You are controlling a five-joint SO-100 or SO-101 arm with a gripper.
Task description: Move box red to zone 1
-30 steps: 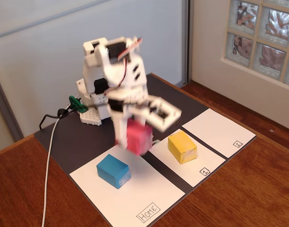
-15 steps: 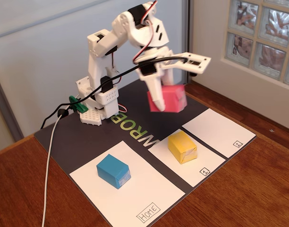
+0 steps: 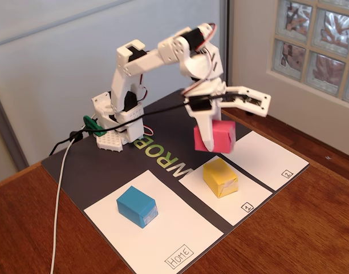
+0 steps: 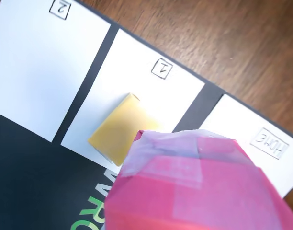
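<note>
The box red [image 3: 216,137] is held clear of the worktop [image 3: 311,228] in the fixed view, clamped by the hand [image 3: 211,134], one finger of which is seen lying down its near face. It hangs above the dark mat [image 3: 100,165], just behind zone 1 [image 3: 251,197], on which the yellow block [image 3: 220,177] already rests; the blue block [image 3: 137,206] sits on the HOME sheet [image 3: 180,240].

In the wrist view the box red [image 4: 204,191] fills the lower right, its taped end shining close to the lens, with the yellow block [image 4: 120,127] and the boxed "1" [image 4: 162,68] beyond it.

The block is judged light and fairly stiff, being wrapped in paper, though the glossy tape at its ends is probably slippery. A hold across the plain paper sides is therefore preferred. How deep the fingers reach cannot be made out, since the far side is hidden. Room beside the yellow block is limited, so a careful placing is called for.
</note>
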